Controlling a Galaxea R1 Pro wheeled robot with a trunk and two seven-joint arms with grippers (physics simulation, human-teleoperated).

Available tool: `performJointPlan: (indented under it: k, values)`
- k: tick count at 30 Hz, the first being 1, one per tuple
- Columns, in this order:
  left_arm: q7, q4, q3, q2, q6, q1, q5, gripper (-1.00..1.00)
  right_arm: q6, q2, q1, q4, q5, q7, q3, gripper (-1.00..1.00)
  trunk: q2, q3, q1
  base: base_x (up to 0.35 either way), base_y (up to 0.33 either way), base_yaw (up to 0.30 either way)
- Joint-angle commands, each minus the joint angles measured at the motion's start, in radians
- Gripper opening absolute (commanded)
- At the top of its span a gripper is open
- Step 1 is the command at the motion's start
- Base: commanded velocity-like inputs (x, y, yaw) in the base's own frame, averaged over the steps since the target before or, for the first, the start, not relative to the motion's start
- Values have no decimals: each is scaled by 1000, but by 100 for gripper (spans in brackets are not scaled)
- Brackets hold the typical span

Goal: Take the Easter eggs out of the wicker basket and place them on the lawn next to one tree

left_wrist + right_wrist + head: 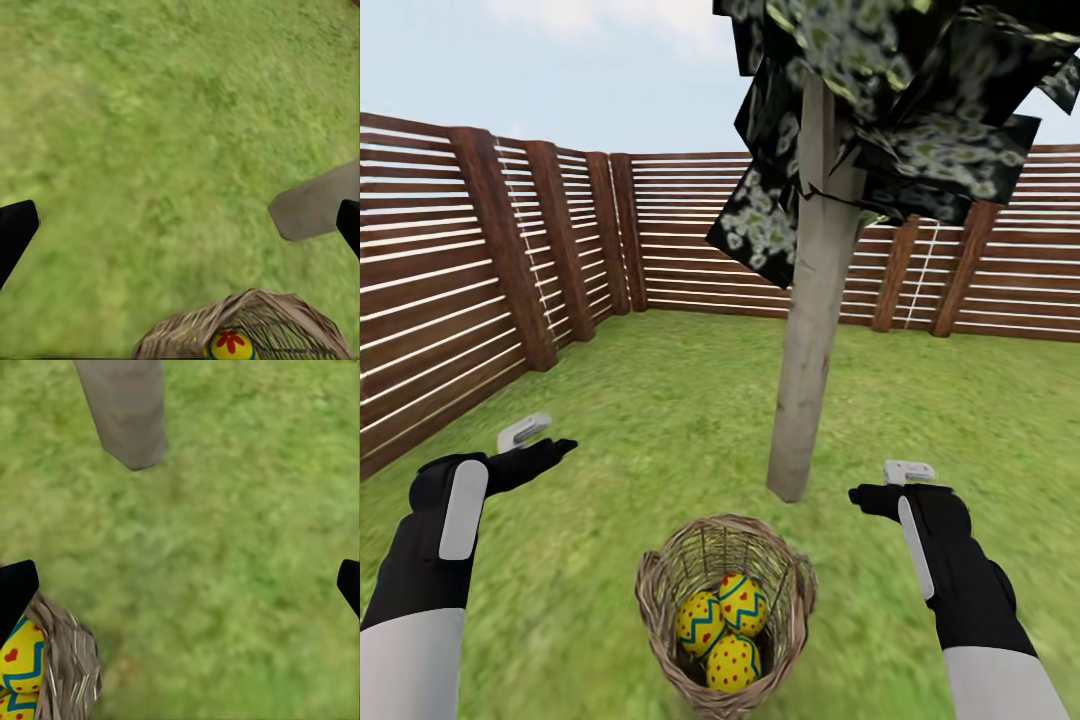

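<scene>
Yellow shells with blue zigzag bands and red dots mark the three Easter eggs (723,627), which I see piled together, touching one another, inside the wicker basket (660,600). That basket is a round bucket of woven brown-tan twigs and stands upright on the lawn (660,400), just in front of the foot of the tree (810,330) and between my two arms. The tree has a straight pale grey-beige trunk and dark blocky foliage flecked with whitish-green.

The lawn is mottled green and yellowish short grass. It runs back to a reddish-brown fence (450,300) of horizontal slats with thick posts, which closes the garden on the left and at the far side; pale sky shows above it.

My left gripper (545,448) hovers over the grass to the left of the basket, well apart from it. In the left wrist view its black fingertips (16,229) sit at opposite edges, jaws wide apart, nothing between them; the basket rim (247,315) and one egg top (231,346) show beyond.

My right gripper (870,495) hovers to the right of the trunk base. Its fingertips (15,589) likewise stand wide apart over bare grass, with the basket wall (71,667) and an egg (21,667) beside one finger.
</scene>
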Motion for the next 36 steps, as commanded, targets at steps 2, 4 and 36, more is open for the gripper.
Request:
performJointPlan:
  k: [2, 4, 36]
  values:
    - [10, 0, 0, 0, 4, -1, 11, 100, 4, 0, 0, -1, 7, 3, 0, 100, 0, -1, 0, 0, -315, 293]
    - [10, -1, 0, 0, 4, -1, 11, 100, 4, -1, 0, -2, 8, 3, 0, 100, 0, -1, 0, 0, -317, 293]
    - [10, 0, 5, 4, 4, 2, 52, 100, 7, -4, 4, -13, 13, 64, 101, 100, 0, -7, 0, 0, -179, 129]
